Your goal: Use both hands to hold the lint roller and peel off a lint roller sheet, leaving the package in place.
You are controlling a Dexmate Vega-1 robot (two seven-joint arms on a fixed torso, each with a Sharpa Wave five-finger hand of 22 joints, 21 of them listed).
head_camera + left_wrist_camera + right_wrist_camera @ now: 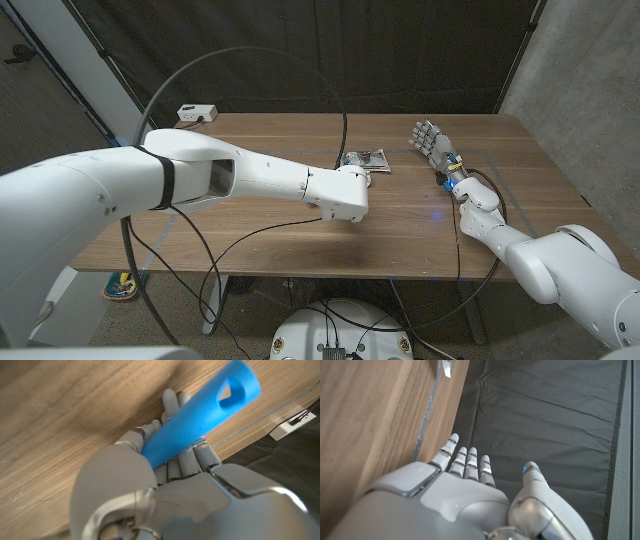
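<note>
Over on the left, the white box [196, 113] with its cable sits near the far edge of the surface [250, 230], well clear of the action. The left arm reaches across toward the middle, and the left wrist view shows the left hand [150, 485] wrapped around the blue handle [200, 417] of the lint roller, fingers closed on it, the handle's hanging hole poking out beyond the fingers. That looks like the anchoring grip, there to steady the tool while the other hand peels. In the head view the left hand itself is hidden behind its wrist. Just beyond that wrist lies the package [366, 159], shiny and flat on the surface, meant to stay put. On to the right: the right hand [434, 142] is up on the far right side of the surface, fingers spread and straight, holding nothing. It stands well apart from the roller, so judging from this, the peel has not begun; the right hand must come across first.
</note>
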